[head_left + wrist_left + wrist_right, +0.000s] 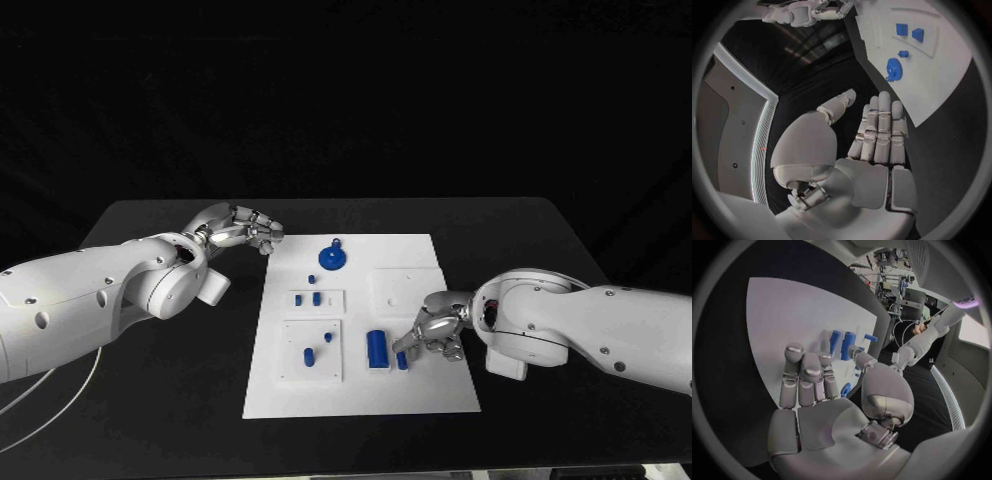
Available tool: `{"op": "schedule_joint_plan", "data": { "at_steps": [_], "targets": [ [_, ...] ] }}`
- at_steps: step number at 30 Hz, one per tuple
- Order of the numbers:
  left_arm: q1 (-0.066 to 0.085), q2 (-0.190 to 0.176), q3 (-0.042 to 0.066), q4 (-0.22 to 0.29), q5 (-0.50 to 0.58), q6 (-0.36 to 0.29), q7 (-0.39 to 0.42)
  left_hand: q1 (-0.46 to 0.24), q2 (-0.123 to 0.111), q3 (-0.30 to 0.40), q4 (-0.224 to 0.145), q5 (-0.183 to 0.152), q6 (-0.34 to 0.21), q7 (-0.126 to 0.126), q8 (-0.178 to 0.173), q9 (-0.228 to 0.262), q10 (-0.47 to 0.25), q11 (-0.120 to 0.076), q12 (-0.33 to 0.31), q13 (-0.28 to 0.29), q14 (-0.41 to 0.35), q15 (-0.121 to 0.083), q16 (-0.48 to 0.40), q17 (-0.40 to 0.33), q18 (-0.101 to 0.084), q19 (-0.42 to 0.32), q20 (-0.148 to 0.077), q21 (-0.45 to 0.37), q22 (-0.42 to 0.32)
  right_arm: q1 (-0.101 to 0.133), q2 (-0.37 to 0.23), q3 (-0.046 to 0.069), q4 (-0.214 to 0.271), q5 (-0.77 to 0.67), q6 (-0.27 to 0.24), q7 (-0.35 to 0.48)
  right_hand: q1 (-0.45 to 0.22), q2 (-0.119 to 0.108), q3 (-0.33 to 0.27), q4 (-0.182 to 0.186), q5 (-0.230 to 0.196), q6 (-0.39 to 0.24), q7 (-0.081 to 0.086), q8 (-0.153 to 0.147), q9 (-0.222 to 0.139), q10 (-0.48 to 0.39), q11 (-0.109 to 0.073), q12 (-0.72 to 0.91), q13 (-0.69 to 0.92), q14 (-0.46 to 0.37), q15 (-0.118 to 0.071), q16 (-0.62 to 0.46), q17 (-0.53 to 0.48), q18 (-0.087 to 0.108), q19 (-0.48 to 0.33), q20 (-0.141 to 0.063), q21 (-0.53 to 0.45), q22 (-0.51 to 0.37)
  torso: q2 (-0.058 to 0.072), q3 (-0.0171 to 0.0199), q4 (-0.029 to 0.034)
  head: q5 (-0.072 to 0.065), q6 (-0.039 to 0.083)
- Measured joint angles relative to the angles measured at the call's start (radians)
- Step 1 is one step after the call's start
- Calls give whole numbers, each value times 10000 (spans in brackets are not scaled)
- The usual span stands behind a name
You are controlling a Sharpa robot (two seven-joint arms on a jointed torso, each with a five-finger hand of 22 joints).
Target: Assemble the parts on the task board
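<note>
Partly, right robot hand (433, 333) hides blue part (402, 359).

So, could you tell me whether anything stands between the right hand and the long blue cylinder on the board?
A small blue cylinder does. The right hand hovers beside the long blue cylinder on the task board, with the small one between them.

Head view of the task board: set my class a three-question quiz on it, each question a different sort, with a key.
1. True or false: the left hand holds a blue part.
2. Which hand is over the task board? A left; B right.
3. Fill in: the blue part nearest the board's far edge is ____ in outline.

Key: 1 false, its fingers hold nothing. 2 B, the right hand, beside the blue cylinder. 3 round.
</note>
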Motion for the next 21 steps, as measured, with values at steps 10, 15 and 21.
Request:
{"op": "schedule_joint_plan", "data": {
  "at_steps": [10,15,21],
  "targets": [
    [0,-3,0,-4,0,2,-3,0,0,0,0,0,0,0,0,1,0,0,0,-1,0,0,0,8,-1,0,0,0,-2,0,-42,5,46,39,120,26,53,53,0,-1,0,8,-9,0,-1,24,-24,-1,10,0,0,0,0,1,-1,2,0,0,2,0,0,-8,-9],
    [0,-2,0,-6,0,2,-5,0,0,0,0,0,0,0,0,1,0,0,0,8,0,0,0,18,-1,0,0,0,8,1,-123,7,35,-72,202,82,541,86,13,-418,0,13,-13,0,-1,24,-24,-1,21,1,1,0,0,0,-1,3,0,1,2,0,0,-23,-12],
    [0,-3,0,-7,0,4,-9,0,0,0,0,0,0,0,0,1,0,0,0,8,0,0,0,17,0,0,0,0,7,1,-235,7,51,-338,421,188,1247,-29,332,-944,0,20,-21,0,-40,24,-24,-1,20,2,2,0,-19,0,-2,4,0,1,2,-1,0,-26,9]
  ]
}}
